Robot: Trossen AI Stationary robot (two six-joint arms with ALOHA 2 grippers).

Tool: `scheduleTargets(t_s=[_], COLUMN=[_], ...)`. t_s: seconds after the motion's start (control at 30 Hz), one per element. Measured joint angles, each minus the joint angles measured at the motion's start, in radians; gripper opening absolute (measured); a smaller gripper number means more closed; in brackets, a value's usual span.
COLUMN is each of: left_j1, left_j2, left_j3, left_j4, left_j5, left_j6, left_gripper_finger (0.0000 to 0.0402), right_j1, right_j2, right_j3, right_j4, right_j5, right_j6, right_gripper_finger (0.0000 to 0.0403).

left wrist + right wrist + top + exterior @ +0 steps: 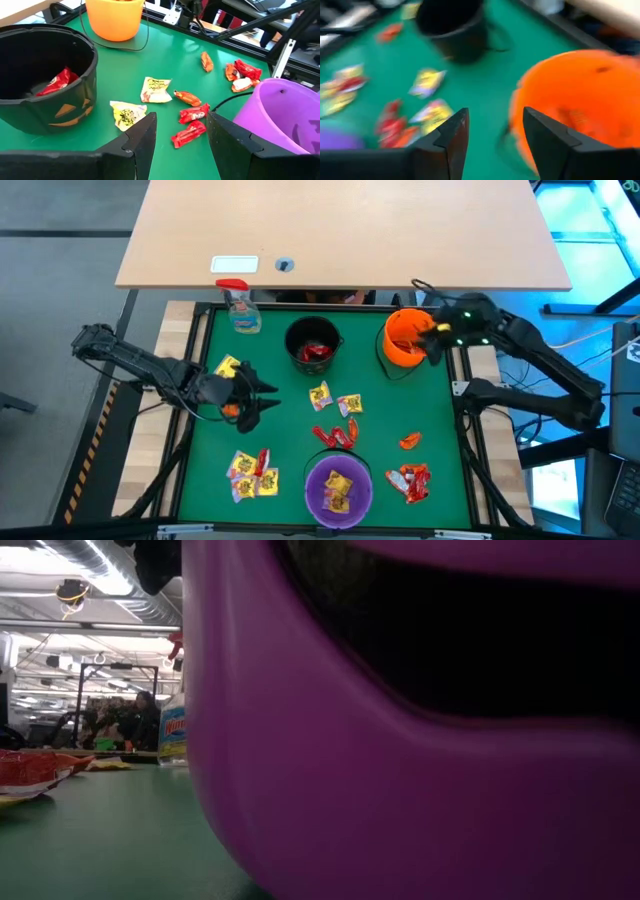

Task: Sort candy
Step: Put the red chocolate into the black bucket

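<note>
Candy lies loose on the green mat point(380, 395): yellow packets point(335, 400) at the middle, red ones point(335, 435) nearer the front, an orange one point(409, 441), a red cluster point(412, 480) and a yellow-red cluster point(252, 473). The black bowl point(313, 345) holds red candy point(57, 82), and the purple bowl point(338, 488) holds yellow candy. My left gripper point(181, 140) hovers open at the mat's left, pointing at the middle packets with nothing between its fingers. My right gripper point(495, 135) stands open beside the orange bowl point(405, 338), empty.
A spray bottle point(240, 305) with a red trigger stands at the far left corner. One yellow packet point(228, 367) lies by my left arm. The purple bowl point(400, 740) fills the low view. A light wooden table point(340, 230) stands beyond the mat.
</note>
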Motion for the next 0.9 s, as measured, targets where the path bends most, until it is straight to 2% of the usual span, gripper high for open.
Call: scheduleTargets(t_s=[0.1,0.23,0.33,0.47,0.63,0.77,0.9], left_j1=[-0.01,-0.019,-0.021,-0.021,-0.021,-0.021,-0.021], left_j2=[0.0,0.0,0.0,0.0,0.0,0.0,0.0], left_j3=[0.0,0.0,0.0,0.0,0.0,0.0,0.0], left_j4=[0.0,0.002,0.014,0.017,0.017,0.017,0.018], left_j5=[-0.007,-0.037,-0.041,-0.042,-0.042,-0.044,-0.05], left_j6=[0.0,-0.004,-0.008,-0.008,-0.009,0.001,0.001], left_gripper_finger=[0.0163,0.0163,0.0163,0.0163,0.0163,0.0163,0.0163], right_j1=[0.063,0.211,0.352,0.552,0.78,0.917,1.025], right_j2=[-0.059,-0.126,-0.169,-0.181,-0.163,-0.086,0.023], right_j3=[0.0,0.0,0.0,0.0,-0.061,-0.117,-0.132], right_j4=[-0.077,-0.157,-0.159,-0.14,0.048,0.177,0.206], right_j5=[-0.105,-0.1,-0.044,0.114,0.271,0.332,0.371], right_j6=[0.025,0.149,0.264,0.388,0.452,0.456,0.457], right_gripper_finger=[0.0176,0.0173,0.0173,0.0172,0.0172,0.0172,0.0172])
